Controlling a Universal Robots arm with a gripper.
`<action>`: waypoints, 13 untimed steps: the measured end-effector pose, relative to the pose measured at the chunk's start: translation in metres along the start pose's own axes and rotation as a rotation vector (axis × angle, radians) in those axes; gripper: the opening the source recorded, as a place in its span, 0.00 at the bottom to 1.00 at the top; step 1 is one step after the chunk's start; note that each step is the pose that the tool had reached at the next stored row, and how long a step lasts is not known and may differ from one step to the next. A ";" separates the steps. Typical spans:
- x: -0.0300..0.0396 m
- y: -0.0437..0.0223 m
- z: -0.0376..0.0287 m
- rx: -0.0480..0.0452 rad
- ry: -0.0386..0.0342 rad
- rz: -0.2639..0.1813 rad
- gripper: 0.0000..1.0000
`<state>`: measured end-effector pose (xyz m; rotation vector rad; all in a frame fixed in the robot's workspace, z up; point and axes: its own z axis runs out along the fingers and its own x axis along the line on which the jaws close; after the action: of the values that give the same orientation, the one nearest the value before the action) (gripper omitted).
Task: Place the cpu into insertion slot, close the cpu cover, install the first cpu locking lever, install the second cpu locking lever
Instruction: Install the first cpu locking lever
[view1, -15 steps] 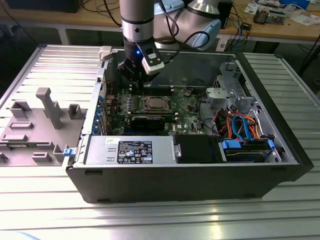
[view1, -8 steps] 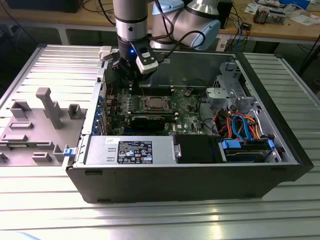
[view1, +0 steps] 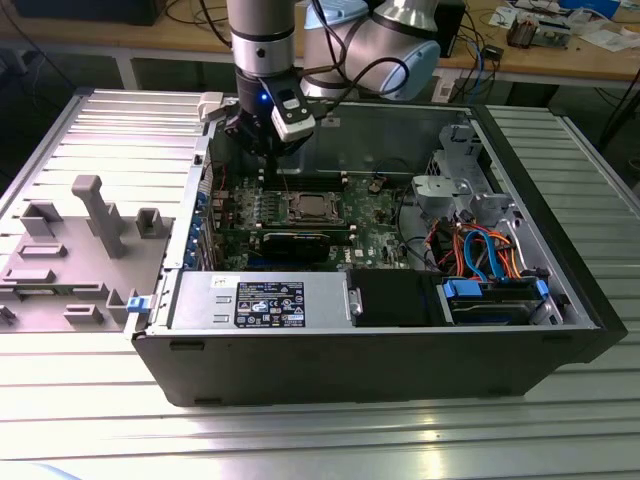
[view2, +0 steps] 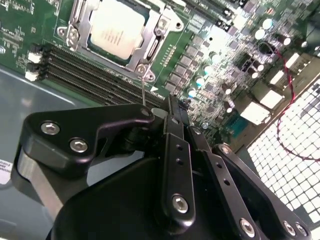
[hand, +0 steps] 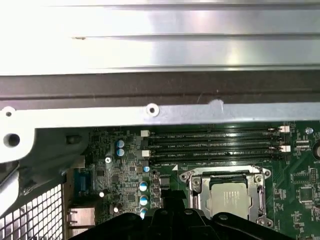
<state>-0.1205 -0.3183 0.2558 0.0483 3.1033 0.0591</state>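
Silvery-grey metal is showing through the cut-out of the cpu cover (view2: 151, 47). The cpu (view2: 116, 29) is lying flat in the insertion slot (hand: 187, 175), and the cover is lying down over it, framing the chip on all sides.

The gripper (view2: 172, 102) is hanging above the green circuit board (view2: 20, 30). Its fingers are sitting together, with nothing visible between them.

**Governing relation.** The insertion slot is lying below the gripper and ahead of its fingertips, beside the row of memory slots (view2: 85, 70). In the exterior view, the gripper (view1: 263, 155) is hovering over the board, and the socket is sitting off toward the exterior view's right of it.

**Lever.** A thin wire rod (view2: 143, 92) is standing up from the socket corner nearest the gripper.
- Its long axis is running from that corner up toward the fingertips.
- Its upper end is lying just beside the gripper's black linkage, not between the fingers.
- Whether rod and linkage are touching cannot be told.

**Assessment.** The rod is probably an unlatched cpu locking lever. On that reading, chip placement and cover closing are looking complete, and the lever work is the step in hand. The gripper is nearer to this rod than to any other part of the socket.
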 end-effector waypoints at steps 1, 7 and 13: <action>0.0000 0.0009 0.0000 0.0000 0.0001 0.000 0.11; -0.0017 0.0062 0.0001 0.0000 0.0001 -0.002 0.11; -0.0102 0.0077 0.0005 -0.0003 0.0006 -0.012 0.11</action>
<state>-0.1101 -0.3110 0.2560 0.0290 3.1039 0.0592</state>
